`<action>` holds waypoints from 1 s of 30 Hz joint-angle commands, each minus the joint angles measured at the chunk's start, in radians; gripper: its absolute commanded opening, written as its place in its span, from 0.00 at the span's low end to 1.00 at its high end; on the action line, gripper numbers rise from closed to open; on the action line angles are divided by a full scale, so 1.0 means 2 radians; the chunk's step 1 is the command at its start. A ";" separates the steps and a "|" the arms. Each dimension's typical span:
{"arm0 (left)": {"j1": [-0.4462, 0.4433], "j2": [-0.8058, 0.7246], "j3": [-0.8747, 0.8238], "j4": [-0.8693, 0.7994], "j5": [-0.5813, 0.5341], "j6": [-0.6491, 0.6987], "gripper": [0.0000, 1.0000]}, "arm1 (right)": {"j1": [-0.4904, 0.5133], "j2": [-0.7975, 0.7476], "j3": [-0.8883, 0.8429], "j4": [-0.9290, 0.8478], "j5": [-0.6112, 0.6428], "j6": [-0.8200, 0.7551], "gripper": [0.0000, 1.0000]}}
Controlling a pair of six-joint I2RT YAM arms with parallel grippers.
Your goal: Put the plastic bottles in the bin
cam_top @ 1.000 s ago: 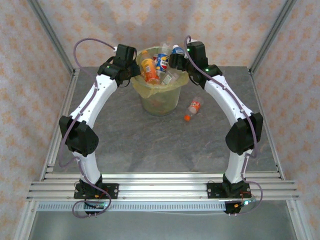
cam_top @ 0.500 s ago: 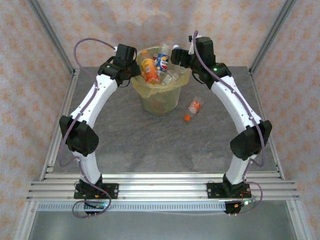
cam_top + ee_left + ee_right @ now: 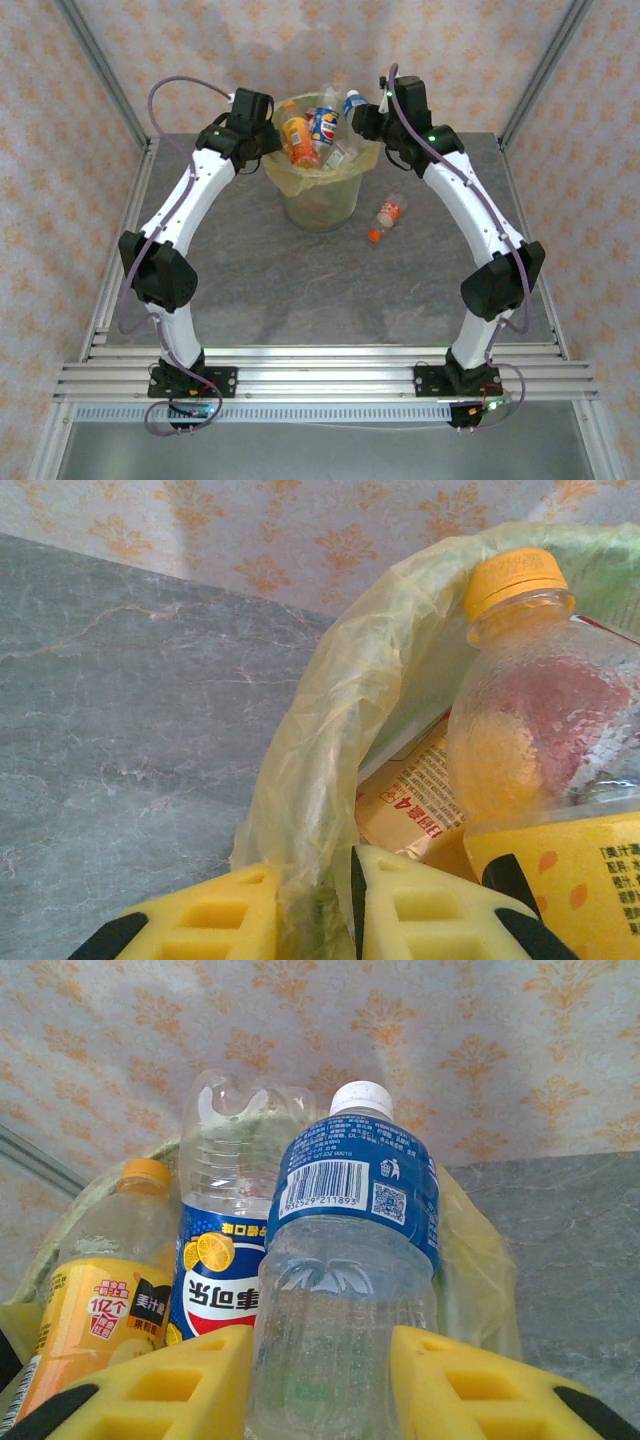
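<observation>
The bin [image 3: 320,200], a bucket lined with a yellow-green bag, stands at the back middle with several plastic bottles piled above its rim. My left gripper [image 3: 268,140] is at its left rim, shut on the folded bag [image 3: 330,730], next to an orange-capped bottle [image 3: 545,750]. My right gripper [image 3: 358,115] is at the right rim, shut on a clear blue-labelled bottle with a white cap [image 3: 350,1260]. Beside it stand a Pepsi-labelled bottle [image 3: 225,1260] and an orange juice bottle [image 3: 100,1290]. One red-labelled bottle [image 3: 388,215] lies on the table right of the bin.
The grey table [image 3: 300,290] is fenced by aluminium posts and patterned curtain walls. Both arms arch up from the near rail towards the bin, leaving open table between them.
My right gripper has closed on the blue-labelled bottle at the bin's right rim, and the right arm's elbow has swung outward. The left arm has not moved.
</observation>
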State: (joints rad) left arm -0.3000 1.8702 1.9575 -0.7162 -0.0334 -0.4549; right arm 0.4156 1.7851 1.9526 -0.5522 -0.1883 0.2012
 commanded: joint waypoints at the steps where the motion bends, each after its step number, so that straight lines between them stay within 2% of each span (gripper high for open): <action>1: 0.002 -0.012 0.012 -0.014 0.002 -0.004 0.23 | 0.002 -0.004 -0.008 -0.026 -0.014 0.003 0.39; 9: 0.002 -0.011 0.013 -0.018 -0.001 -0.005 0.24 | 0.002 0.019 0.002 -0.042 0.013 -0.044 0.40; 15: 0.002 -0.025 0.014 -0.021 -0.001 -0.005 0.39 | 0.002 0.054 0.049 -0.059 0.011 -0.066 0.40; 20: -0.002 -0.061 0.012 -0.016 0.005 -0.001 0.50 | 0.002 0.060 0.055 -0.068 0.015 -0.065 0.40; 24: -0.009 -0.085 0.007 -0.010 -0.001 0.004 0.58 | 0.002 0.037 0.008 -0.048 0.008 -0.050 0.40; 30: -0.010 -0.087 0.006 -0.011 -0.010 0.006 0.58 | 0.002 -0.013 -0.052 -0.017 0.002 -0.037 0.40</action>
State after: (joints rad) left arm -0.3172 1.6897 1.9575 -0.7315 -0.0334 -0.4622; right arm 0.4183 1.8099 1.8828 -0.5678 -0.1814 0.1047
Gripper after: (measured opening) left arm 0.582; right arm 0.399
